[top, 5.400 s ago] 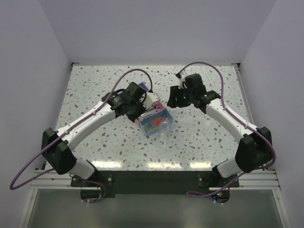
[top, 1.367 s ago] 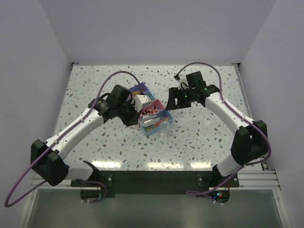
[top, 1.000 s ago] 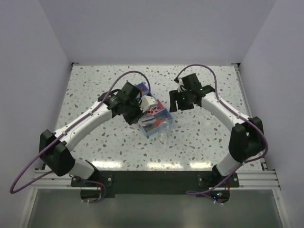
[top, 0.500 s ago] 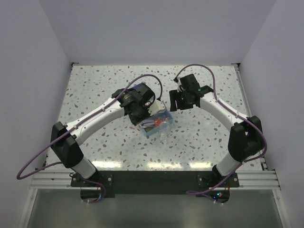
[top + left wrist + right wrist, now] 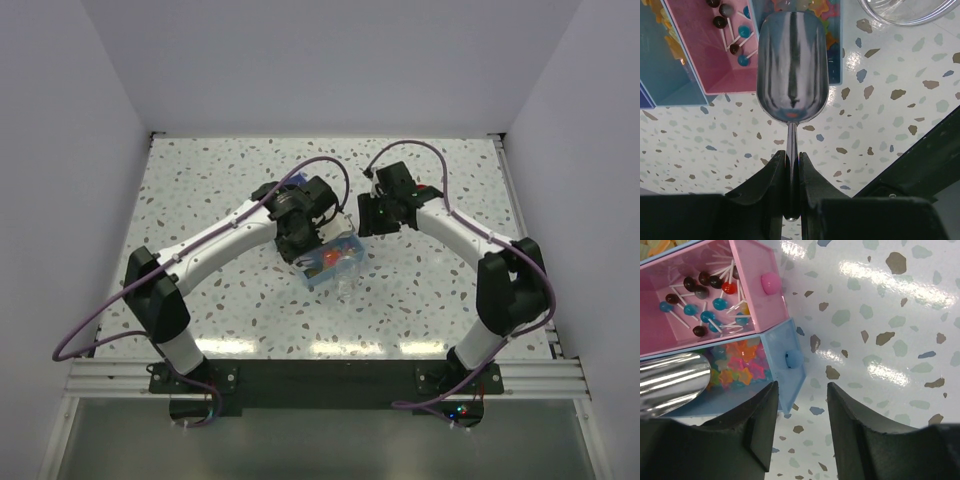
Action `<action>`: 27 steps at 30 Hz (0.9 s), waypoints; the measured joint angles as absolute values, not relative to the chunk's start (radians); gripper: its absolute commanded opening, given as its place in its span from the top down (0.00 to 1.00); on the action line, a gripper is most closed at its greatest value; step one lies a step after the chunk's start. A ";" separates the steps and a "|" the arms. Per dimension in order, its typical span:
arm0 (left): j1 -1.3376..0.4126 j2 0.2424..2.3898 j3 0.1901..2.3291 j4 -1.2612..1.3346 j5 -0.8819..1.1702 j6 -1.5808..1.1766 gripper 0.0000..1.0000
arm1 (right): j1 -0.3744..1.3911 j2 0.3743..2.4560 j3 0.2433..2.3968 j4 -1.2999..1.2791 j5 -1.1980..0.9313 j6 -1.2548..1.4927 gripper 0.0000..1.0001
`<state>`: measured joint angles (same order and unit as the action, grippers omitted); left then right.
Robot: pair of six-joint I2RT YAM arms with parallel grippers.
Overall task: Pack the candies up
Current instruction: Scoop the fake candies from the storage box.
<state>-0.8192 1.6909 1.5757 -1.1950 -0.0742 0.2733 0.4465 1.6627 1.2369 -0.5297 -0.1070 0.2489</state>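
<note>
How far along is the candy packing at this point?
Done: the blue drawer is open, and the left gripper is shut on the scoop by its handle. In hand: the scoop, which looks empty, hangs over the candies in that drawer. The right gripper is open by the drawer's front, holding nothing. Left: scooping candies and tipping them into the clear container, whose visible part shows none.

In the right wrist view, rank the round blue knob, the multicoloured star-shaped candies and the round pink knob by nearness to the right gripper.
1. Round blue knob, directly ahead of the right gripper.
2. Multicoloured star-shaped candies, to the left, inside the light-blue drawer.
3. Round pink knob, farthest, on the pink drawer beyond.
</note>
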 measured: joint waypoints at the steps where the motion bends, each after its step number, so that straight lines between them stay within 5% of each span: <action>1: -0.822 1.692 1.579 -1.199 -0.078 0.271 1.00 | 0.447 1.667 1.236 -0.522 -0.114 0.249 0.56; 27: -0.827 1.690 1.556 -1.211 -0.116 0.273 1.00 | 0.481 1.704 1.148 -0.406 -0.287 0.302 0.89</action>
